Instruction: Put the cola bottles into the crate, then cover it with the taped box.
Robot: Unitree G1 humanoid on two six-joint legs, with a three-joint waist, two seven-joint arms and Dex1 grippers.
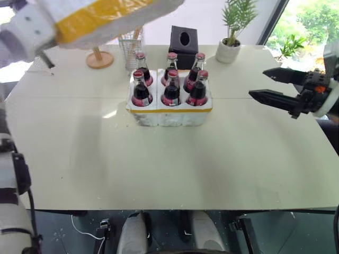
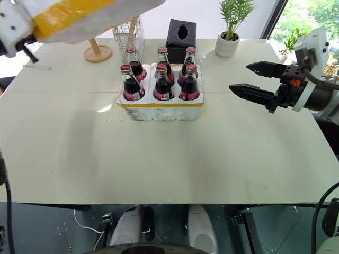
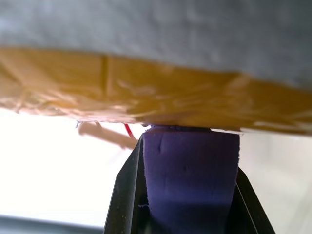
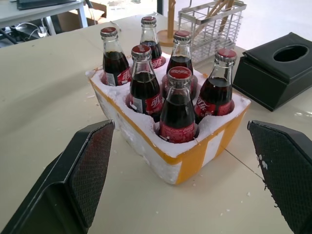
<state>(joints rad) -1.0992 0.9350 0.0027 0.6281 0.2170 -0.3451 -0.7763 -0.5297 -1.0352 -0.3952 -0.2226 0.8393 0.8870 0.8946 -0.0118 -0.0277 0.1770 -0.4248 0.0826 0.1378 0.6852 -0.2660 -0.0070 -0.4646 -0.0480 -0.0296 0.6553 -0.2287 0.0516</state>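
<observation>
The pale bench (image 1: pixel 159 159) is carrying the crate (image 1: pixel 169 114), which is holding all six cola bottles (image 1: pixel 171 89) upright. The taped box (image 1: pixel 100 18) is hanging above the bench's far left, grasped by the clenched left pincer (image 3: pixel 190 146). The right pincer (image 2: pixel 254 79) is hovering wide open, empty, right of the crate.

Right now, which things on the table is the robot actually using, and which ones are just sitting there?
For the job:
- cola bottles, all six standing in the crate
- taped box, held up by the shut left gripper
- right gripper, open

Just sitting there:
- tissue box
- potted plant
- wire basket
- wooden stand
</observation>
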